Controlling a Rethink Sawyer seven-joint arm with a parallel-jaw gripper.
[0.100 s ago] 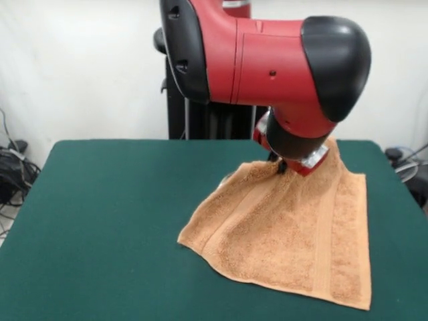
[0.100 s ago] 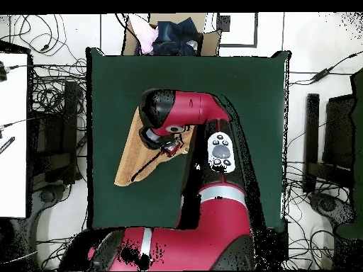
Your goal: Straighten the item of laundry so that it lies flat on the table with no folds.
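Note:
The item of laundry [image 1: 287, 234], an orange-tan towel with woven bands, lies on the right half of the green table [image 1: 120, 214]. Its near part rests flat, while its far edge rises in a tent toward my gripper [image 1: 284, 164]. The gripper sits under the red and black wrist and appears shut on that raised far edge; the wrist hides the grip itself. In the overhead view the arm covers most of the towel [image 2: 131, 159], leaving a tan strip showing beside the gripper [image 2: 169, 146] on the table [image 2: 241, 92].
A cardboard box [image 2: 174, 35] holding dark and pink cloth stands past the table's far edge in the overhead view. Cables [image 2: 49, 92] and equipment surround the table. A white surface [image 2: 10, 127] lies at the left edge.

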